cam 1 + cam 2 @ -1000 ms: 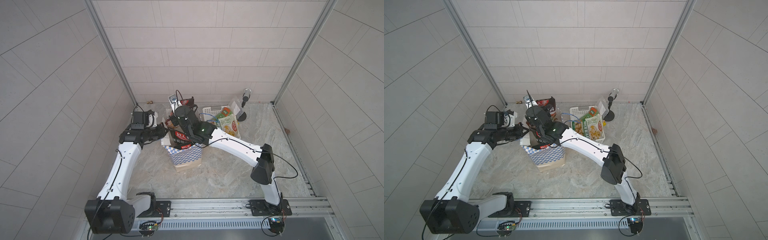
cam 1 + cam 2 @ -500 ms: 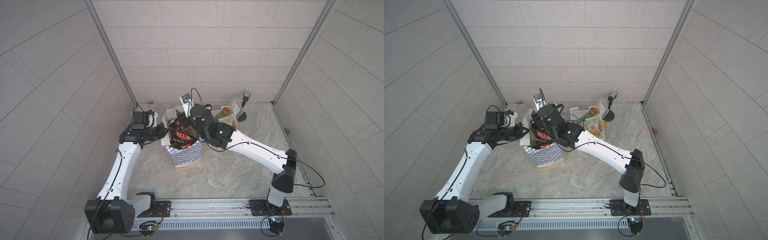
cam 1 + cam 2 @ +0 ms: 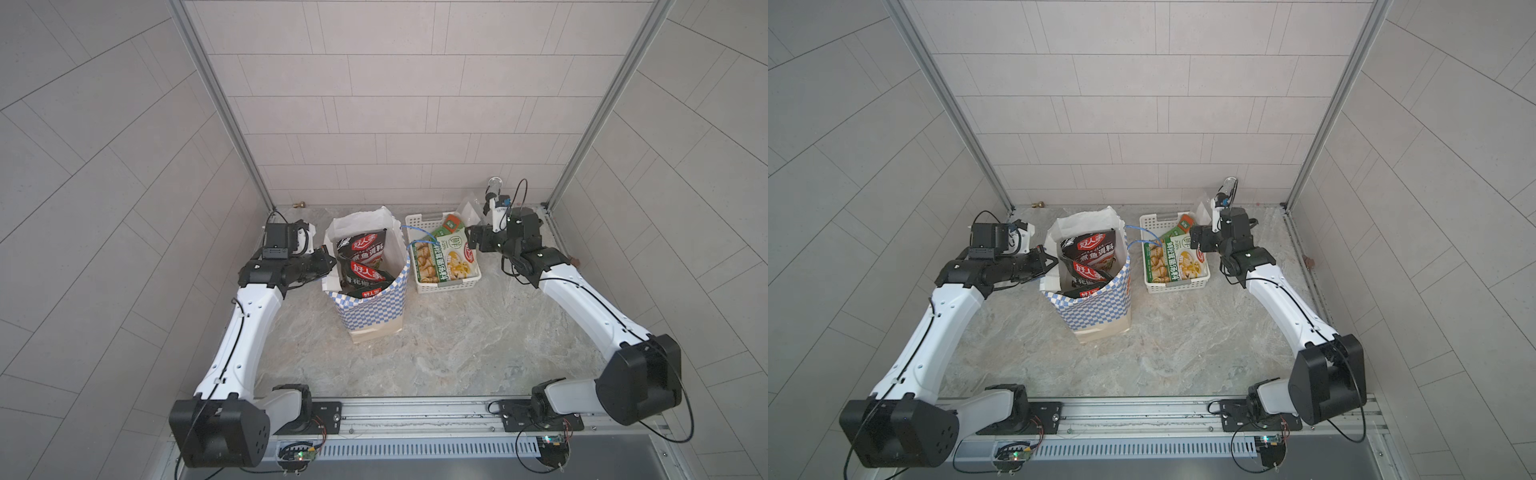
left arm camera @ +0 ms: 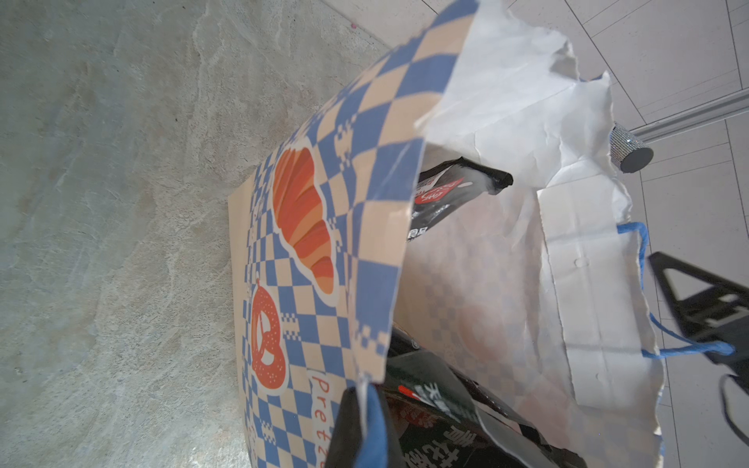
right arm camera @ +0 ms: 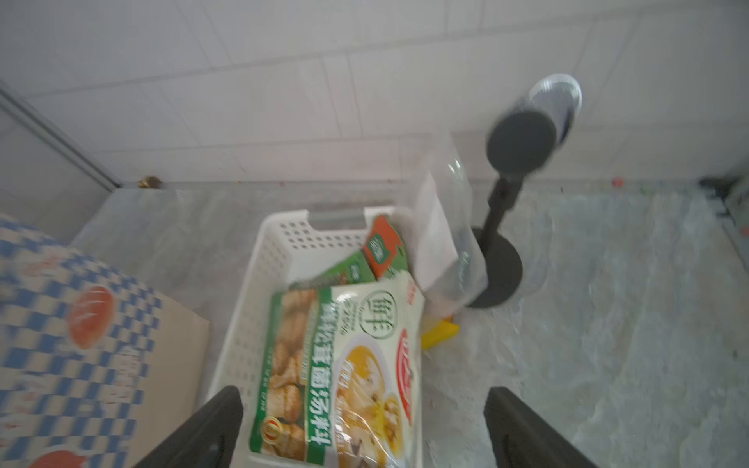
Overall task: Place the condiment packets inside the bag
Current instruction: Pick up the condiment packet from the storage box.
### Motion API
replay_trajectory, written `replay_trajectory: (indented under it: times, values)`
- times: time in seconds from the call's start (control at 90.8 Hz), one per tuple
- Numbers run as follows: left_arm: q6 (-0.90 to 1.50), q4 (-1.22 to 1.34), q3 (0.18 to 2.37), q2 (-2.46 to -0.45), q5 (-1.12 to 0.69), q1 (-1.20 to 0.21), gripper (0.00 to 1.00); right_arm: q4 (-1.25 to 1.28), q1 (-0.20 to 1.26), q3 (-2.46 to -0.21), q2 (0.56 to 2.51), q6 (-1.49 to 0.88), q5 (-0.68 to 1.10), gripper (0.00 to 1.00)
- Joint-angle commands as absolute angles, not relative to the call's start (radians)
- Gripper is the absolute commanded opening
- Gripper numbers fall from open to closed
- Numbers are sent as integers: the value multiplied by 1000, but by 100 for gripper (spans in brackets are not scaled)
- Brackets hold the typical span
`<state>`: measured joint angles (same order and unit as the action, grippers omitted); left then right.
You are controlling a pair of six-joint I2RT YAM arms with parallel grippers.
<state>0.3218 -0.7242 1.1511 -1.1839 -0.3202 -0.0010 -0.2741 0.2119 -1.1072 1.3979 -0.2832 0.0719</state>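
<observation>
Black packets (image 3: 360, 254) labelled 好人家 stand in the bag (image 3: 374, 316), printed "Pretz"; a cream-green packet (image 3: 446, 261) lies in the basket (image 3: 449, 286) beside it. Left gripper (image 3: 328, 264) pinches the bag's rim; right gripper (image 3: 473, 240) hangs spread wide over the basket.

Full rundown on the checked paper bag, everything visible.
Tall paper bag, blue-and-white checked outside with croissant and pretzel prints, white inside, tan base band, blue cord handles. It stands upright on the marble tabletop, mouth open, rim crumpled. Black condiment packets stand inside, tops showing. The left gripper is shut on its rim on one side; a white basket sits close on the other, contact unclear.
</observation>
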Motion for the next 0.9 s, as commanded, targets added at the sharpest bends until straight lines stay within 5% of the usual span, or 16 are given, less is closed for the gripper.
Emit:
replay_trajectory:
  times: [0.0,0.165,0.363,0.649,0.76,0.815,0.892]
  values:
    - [314,-738,1154,-1194,-325,-7,0,-206,173,-1075,1457,-329,204,95]
    - [313,-739,1158,-1194,-329,-7,4,-173,170,-1099,1591,-335,243,82]
    - [307,-745,1161,-1188,-325,-7,9,-178,170,-1150,1664,-337,228,32]
    - [321,-772,1187,-1186,-327,-8,20,-208,170,-1173,1709,-315,165,32]
    - [332,-811,1220,-1186,-301,-7,30,-217,171,-1188,1730,-305,167,16]
    - [343,-825,1237,-1186,-301,-7,37,-227,170,-1198,1730,-300,169,0]
    - [358,-824,1254,-1180,-333,-7,47,-237,172,-1208,1715,-290,173,0]
